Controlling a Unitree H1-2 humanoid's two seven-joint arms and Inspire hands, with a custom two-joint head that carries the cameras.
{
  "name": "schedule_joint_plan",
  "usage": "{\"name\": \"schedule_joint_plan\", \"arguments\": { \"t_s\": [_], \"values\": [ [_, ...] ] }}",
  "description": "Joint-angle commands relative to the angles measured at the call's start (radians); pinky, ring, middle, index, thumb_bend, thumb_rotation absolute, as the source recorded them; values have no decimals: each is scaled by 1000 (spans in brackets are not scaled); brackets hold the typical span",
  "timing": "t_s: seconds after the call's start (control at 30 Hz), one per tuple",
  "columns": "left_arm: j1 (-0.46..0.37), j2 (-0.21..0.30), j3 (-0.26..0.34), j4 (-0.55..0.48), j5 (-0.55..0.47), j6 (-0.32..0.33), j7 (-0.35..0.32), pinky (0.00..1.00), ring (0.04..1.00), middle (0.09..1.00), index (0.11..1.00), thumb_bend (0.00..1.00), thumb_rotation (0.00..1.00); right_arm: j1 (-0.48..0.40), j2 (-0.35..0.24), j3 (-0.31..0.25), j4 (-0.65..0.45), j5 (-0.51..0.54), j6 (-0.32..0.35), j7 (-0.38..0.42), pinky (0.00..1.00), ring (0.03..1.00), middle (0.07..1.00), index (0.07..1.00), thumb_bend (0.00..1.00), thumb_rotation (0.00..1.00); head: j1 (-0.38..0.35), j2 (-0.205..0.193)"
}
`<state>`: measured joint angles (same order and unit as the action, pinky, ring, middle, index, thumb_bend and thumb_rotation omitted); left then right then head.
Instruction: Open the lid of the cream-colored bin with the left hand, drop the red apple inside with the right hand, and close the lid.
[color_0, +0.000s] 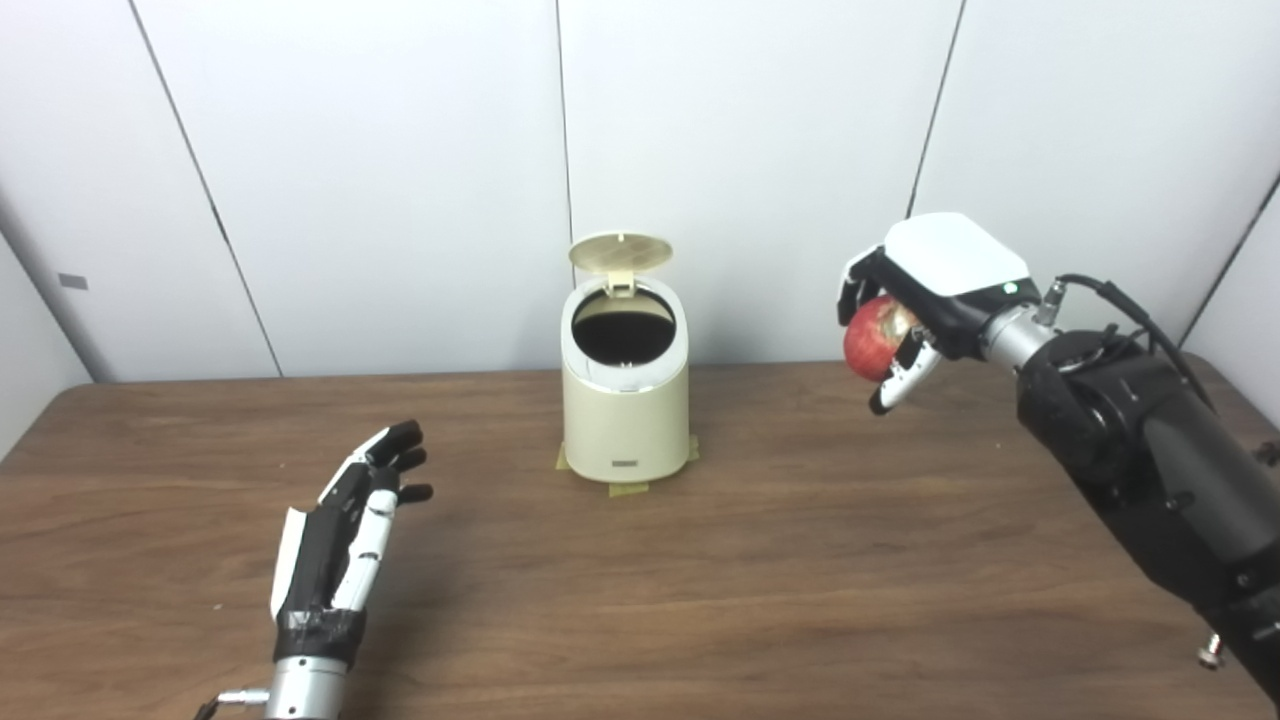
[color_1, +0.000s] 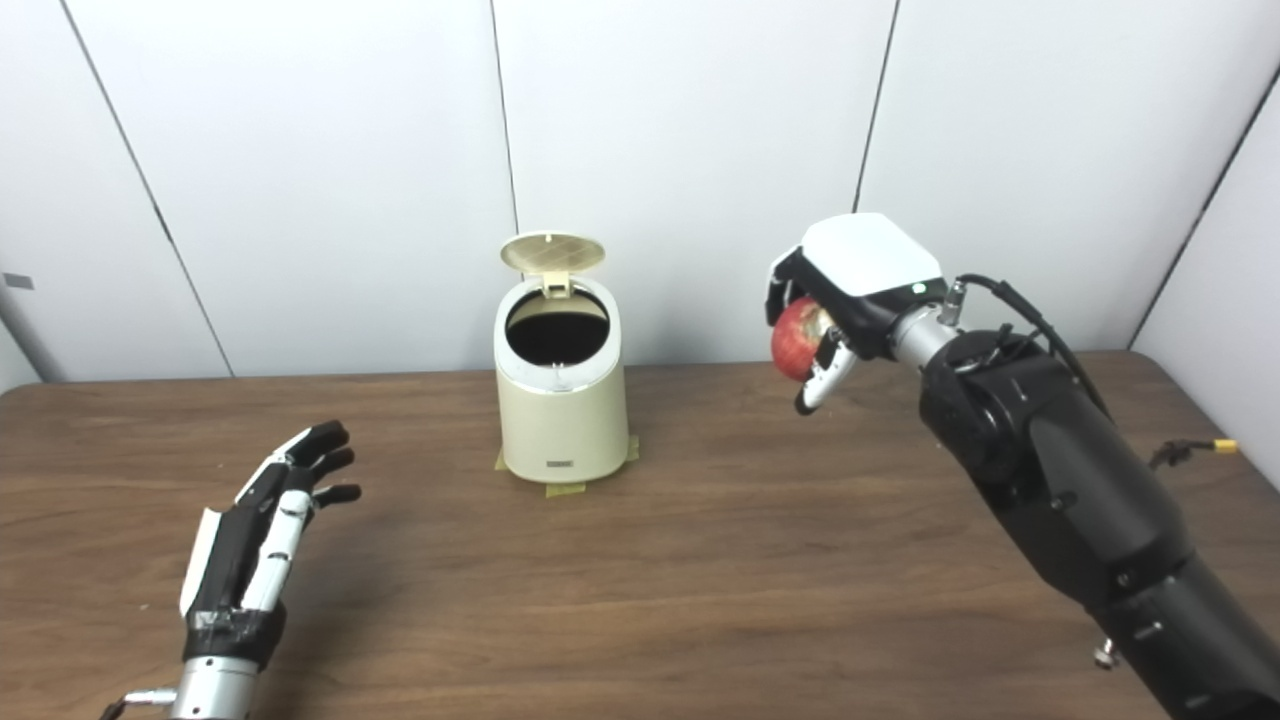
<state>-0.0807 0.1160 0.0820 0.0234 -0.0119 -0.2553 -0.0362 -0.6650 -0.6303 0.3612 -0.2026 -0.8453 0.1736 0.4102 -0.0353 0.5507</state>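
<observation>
Lid (color_0: 620, 252) stands open on the bin (color_0: 626, 420). Right hand (color_0: 925, 300), fingers wrapped around the apple (color_0: 872, 338), hangs right of the bin, well apart. Left hand (color_0: 350, 530), fingers spread and empty, rests left. Next: carry apple above the opening, release.

The bin (color_0: 625, 400) stands on the bench (color_0: 700, 580), toward the back and near the middle, with the wall panels (color_0: 400, 150) just behind it. Its lid (color_0: 620, 253) is tipped up at the rear edge, over the open mouth. Left and well forward of the bin, the left hand (color_0: 345, 530) hovers low over the bench. Off to the bin's right, raised above the bench, the right hand (color_0: 925, 290) has the apple (color_0: 875, 338) in its fingers (color_0: 900, 385), well apart from the bin.
</observation>
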Motion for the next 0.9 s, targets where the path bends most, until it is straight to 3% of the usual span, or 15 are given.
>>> {"name": "schedule_joint_plan", "arguments": {
  "t_s": [0.0, 0.03, 0.17, 0.23, 0.4, 0.67, 0.73, 0.77, 0.87],
  "values": [
    [-3, -3, -3, -8, 0, -26, 4, 720, 831, 850, 821, 297, 741, -53, 1, -36, -53, 5, -48, -20, 382, 400, 517, 469, 525, 0, 0, 0],
    [-3, -5, -2, -9, -12, -20, 1, 718, 828, 848, 819, 287, 733, -55, 17, -47, -73, 18, -66, -33, 480, 438, 518, 464, 525, 0, 0, -1],
    [-2, -10, -3, -10, -24, -7, 1, 731, 827, 848, 822, 251, 731, -63, 94, -78, -117, 48, -122, -70, 465, 458, 530, 452, 520, 0, 1, -5],
    [0, -13, -3, -12, -23, -1, 5, 738, 825, 846, 823, 242, 729, -66, 129, -88, -118, 55, -155, -93, 387, 447, 538, 452, 516, 0, 2, -5],
    [2, -19, -4, -15, -9, 4, 17, 726, 822, 843, 825, 228, 721, -90, 223, -80, -91, 49, -231, -131, 374, 452, 538, 447, 514, 0, 10, -3],
    [6, -26, -8, -24, 8, 7, 32, 727, 821, 844, 825, 231, 690, -131, 331, -44, 121, 3, -414, -303, 339, 413, 563, 462, 509, 0, 17, -1],
    [6, -25, -11, -24, 12, 8, 34, 724, 819, 845, 825, 236, 703, -144, 349, -27, 174, -32, -433, -336, 284, 379, 567, 471, 506, 0, 16, -1],
    [6, -25, -11, -24, 13, 9, 35, 724, 819, 845, 826, 238, 708, -151, 356, -19, 202, -48, -442, -353, 262, 419, 553, 451, 510, 0, 16, -1],
    [6, -25, -15, -28, 22, 16, 36, 719, 820, 847, 827, 239, 716, -176, 375, 4, 301, -106, -466, -427, 282, 391, 564, 475, 508, 0, 20, -1]
  ]
}}
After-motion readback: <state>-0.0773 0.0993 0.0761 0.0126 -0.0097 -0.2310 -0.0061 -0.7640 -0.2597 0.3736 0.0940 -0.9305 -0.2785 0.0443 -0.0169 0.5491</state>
